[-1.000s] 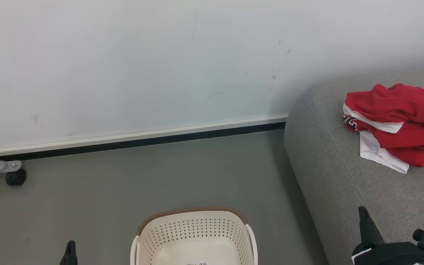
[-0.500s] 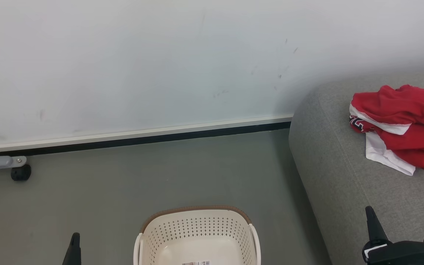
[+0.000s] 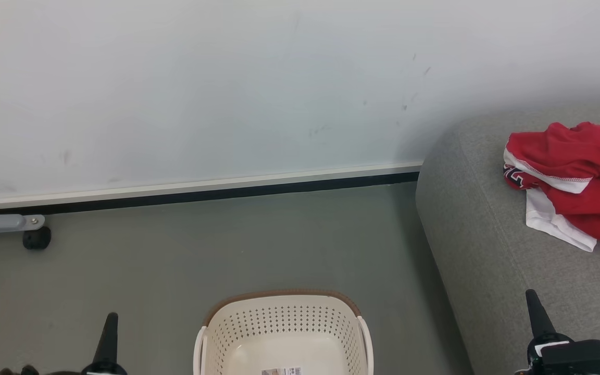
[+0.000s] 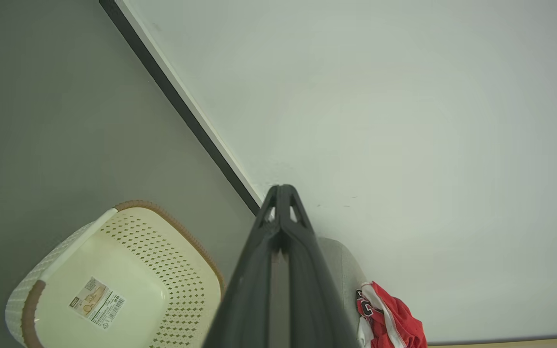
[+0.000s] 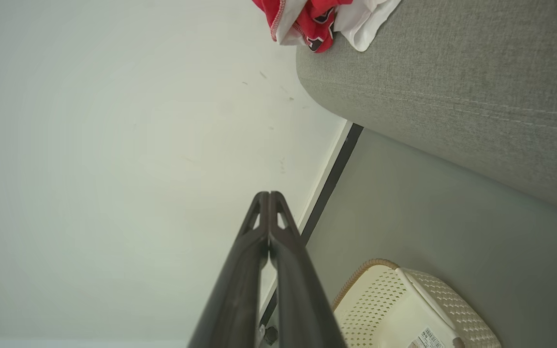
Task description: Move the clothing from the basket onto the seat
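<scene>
Left tool [image 3: 111, 319] higher than before

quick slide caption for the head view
Red clothing lies on the grey seat, the cream basket stands empty, left gripper and right gripper shut.

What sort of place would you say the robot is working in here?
Probably a plain indoor room staged as a living space, perhaps a test room: a bare white wall with dark skirting, a grey floor, a grey upholstered seat bearing red clothing, and a cream laundry basket on the floor.
</scene>
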{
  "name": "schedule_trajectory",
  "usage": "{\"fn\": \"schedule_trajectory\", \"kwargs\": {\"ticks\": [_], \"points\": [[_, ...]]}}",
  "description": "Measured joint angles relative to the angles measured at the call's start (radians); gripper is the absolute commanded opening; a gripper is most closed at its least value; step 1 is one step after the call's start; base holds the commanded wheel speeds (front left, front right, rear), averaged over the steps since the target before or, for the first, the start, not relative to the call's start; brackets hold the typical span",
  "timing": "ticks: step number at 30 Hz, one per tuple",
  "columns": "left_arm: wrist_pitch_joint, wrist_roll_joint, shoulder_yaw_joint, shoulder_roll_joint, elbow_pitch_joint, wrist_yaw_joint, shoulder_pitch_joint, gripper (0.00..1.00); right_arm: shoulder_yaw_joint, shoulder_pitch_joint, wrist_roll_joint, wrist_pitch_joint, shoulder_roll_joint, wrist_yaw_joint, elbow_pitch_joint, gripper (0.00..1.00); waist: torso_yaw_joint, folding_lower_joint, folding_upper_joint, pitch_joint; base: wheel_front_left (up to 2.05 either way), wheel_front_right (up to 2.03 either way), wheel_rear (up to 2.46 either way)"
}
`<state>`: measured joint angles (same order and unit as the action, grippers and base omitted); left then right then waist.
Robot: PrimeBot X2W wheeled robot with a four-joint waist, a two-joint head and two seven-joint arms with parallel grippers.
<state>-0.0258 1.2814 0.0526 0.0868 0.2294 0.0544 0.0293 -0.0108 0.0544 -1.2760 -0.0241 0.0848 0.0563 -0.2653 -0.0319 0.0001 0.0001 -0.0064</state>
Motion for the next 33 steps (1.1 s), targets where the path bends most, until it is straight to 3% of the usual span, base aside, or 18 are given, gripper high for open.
{"fn": "schedule_trajectory", "kwargs": {"ticks": [24, 33], "points": [[-0.083, 0.298, 0.037, -0.04, 0.06, 0.062, -0.104, 0.0, -0.118, 0.025, -0.311, -0.086, -0.038, 0.06, -0.032, 0.0, 0.031, 0.0, 0.0, 0.008, 0.0, 0.0, 0.0], [-0.088, 0.319, 0.037, -0.046, 0.063, 0.069, -0.108, 0.0, -0.122, 0.038, -0.32, -0.089, -0.04, 0.064, -0.034, 0.0, 0.032, 0.0, 0.0, 0.008, 0.0, 0.0, 0.0]]}}
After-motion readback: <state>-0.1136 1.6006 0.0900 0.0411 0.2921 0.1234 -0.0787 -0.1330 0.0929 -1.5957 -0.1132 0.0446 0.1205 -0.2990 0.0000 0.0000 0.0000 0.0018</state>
